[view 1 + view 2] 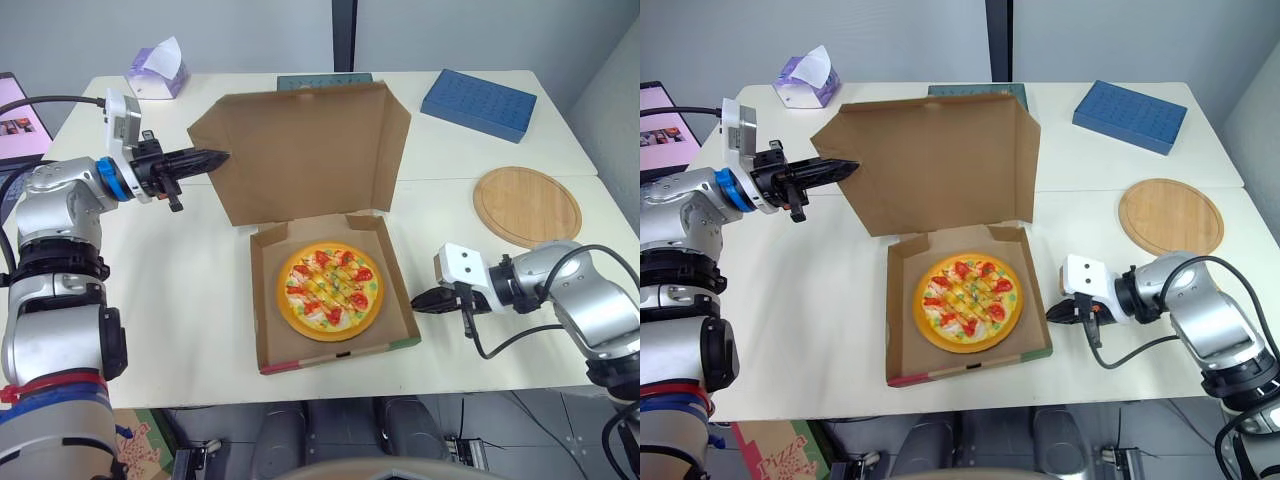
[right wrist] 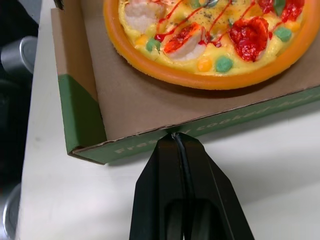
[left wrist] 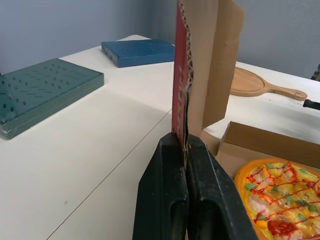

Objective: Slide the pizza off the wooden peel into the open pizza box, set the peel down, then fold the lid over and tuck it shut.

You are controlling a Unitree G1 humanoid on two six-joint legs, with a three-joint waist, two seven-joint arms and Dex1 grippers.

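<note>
In the head view, the open pizza box lies in the middle of the white table, and the pizza lies flat inside it. The lid stands up behind the pizza, with the brown inside facing forward. The left gripper reaches in from the left and holds the lid at the left side flap. The right gripper is low over the table, and its tip is at the right wall of the box, near the front corner. The wooden peel lies on the table at the right, apart from the box and with nothing on it. A blue box lies behind the peel, a green box behind the lid, and a tissue box at the far left corner. In the left wrist view, the two black fingers are closed on the thin edge of the cardboard, which rises straight up between them. In the right wrist view, the fingers are pressed together with nothing between them, and their tips touch the upper edge of the green outer wall of the box.
</note>
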